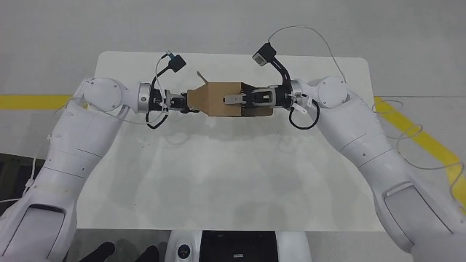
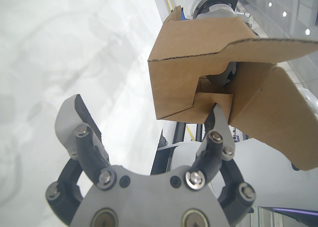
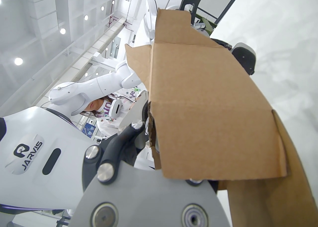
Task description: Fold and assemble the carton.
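Top camera: mounted above the arms, facing straight down on the whole worktop [image 1: 233,189] from a distance. Left wrist camera: just behind the left gripper [image 2: 148,103], looking out along its fingers [image 2: 85,116], close to the carton [image 2: 183,69]. Right wrist camera: closer yet, apparently against the carton's side, which blocks much of its outlook. All three share the carton, near the worktop's far edge.

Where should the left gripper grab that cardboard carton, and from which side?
Likely the large loose flap on the open end of the carton, approached straight from that end. It is a thin panel jutting toward the open left gripper, so its fingers could straddle it, while the right gripper holds the opposite end.
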Controlling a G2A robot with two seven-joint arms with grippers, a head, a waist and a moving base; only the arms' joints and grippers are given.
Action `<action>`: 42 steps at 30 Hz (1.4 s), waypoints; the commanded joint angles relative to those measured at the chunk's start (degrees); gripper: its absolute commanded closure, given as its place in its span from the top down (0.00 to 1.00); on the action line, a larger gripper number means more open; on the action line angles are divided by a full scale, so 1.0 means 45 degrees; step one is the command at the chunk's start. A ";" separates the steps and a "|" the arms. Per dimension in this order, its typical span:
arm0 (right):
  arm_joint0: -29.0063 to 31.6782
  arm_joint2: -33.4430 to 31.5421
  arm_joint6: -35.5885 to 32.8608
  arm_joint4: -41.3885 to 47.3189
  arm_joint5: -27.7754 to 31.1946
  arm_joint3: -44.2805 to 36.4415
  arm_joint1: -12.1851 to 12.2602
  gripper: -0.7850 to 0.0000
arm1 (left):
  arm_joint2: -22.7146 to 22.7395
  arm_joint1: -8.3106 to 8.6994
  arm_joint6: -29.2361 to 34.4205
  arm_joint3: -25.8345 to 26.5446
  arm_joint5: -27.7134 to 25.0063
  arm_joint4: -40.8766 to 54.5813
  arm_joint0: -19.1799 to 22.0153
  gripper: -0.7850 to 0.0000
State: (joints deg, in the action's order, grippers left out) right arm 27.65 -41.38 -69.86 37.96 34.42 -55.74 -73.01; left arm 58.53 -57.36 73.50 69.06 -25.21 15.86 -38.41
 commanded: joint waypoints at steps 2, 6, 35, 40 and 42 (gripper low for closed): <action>-0.0026 0.0010 -0.0008 0.0016 -0.0007 0.0089 -0.0009 0.00 | 0.0019 0.0008 0.0036 -0.0014 0.0002 0.0020 0.0014 1.00; -0.0060 0.0030 -0.0013 0.0009 -0.0012 0.0151 -0.0022 0.00 | 0.0017 0.0010 0.0072 -0.0021 -0.0030 0.0064 0.0005 1.00; 0.1107 -0.0369 -0.2829 0.0877 -0.2825 -0.1021 0.0679 0.00 | -0.0465 -0.0219 -0.0584 -0.1749 -0.0188 -0.0364 0.0732 1.00; 0.1080 -0.0185 -0.2761 0.1018 -0.2758 -0.0991 0.0574 0.00 | -0.0936 -0.0370 -0.0315 -0.1649 -0.0269 -0.0352 0.0779 1.00; 0.1034 -0.0219 -0.2545 0.1037 -0.2541 -0.0768 0.0544 0.00 | -0.0980 -0.0385 -0.0222 -0.1659 -0.0323 -0.0335 0.0792 1.00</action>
State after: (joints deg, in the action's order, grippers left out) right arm 32.39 -42.26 -81.76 42.63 22.54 -59.67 -70.52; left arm 54.16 -59.08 72.35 61.63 -26.57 14.31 -34.86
